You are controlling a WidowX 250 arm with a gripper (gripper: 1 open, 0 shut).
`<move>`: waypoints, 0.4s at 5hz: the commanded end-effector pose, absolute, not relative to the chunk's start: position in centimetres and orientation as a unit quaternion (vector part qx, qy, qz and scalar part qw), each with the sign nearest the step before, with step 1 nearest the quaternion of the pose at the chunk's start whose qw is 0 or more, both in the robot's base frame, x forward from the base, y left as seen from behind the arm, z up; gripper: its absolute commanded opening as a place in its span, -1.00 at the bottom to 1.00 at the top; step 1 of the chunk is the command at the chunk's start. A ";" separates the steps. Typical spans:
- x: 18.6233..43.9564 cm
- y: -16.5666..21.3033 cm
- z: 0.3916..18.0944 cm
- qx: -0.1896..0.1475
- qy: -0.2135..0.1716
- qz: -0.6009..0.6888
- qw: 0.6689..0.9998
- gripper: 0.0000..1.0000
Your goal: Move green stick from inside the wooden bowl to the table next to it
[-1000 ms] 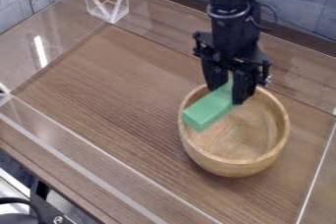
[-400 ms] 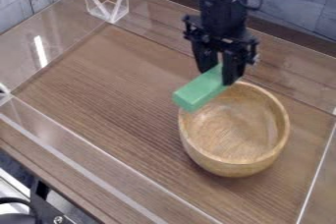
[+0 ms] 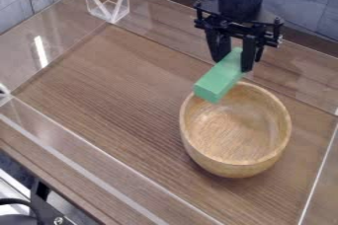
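My black gripper points straight down over the far rim of the wooden bowl and is shut on the upper end of the green stick. The stick hangs tilted in the air, its lower end just above the bowl's far-left rim. The light tan bowl sits on the dark wood-grain table at the right, and its inside shows nothing in it.
Clear acrylic walls run along the table's edges. A small clear stand is at the far left corner. Bare tabletop stretches to the left of the bowl.
The gripper has lifted the green stick out of the bowl and carried it up and toward the far side. The wrist has rolled a little, turning the stick.
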State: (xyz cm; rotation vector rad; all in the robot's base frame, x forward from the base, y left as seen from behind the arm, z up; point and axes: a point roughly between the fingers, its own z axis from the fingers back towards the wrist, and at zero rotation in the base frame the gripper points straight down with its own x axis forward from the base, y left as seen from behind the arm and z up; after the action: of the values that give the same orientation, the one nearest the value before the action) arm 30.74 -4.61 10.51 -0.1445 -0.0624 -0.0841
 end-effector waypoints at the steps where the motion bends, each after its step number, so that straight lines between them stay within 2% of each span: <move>1: 31.8 -3.3 12.3 -0.066 -0.059 -0.017 0.996 -1.00; 2: 32.3 -1.6 12.7 -0.060 -0.067 0.010 0.996 -1.00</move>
State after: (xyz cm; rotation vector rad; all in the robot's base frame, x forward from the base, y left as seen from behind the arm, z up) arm 31.68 -1.57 11.35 -0.1235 -0.0881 0.0156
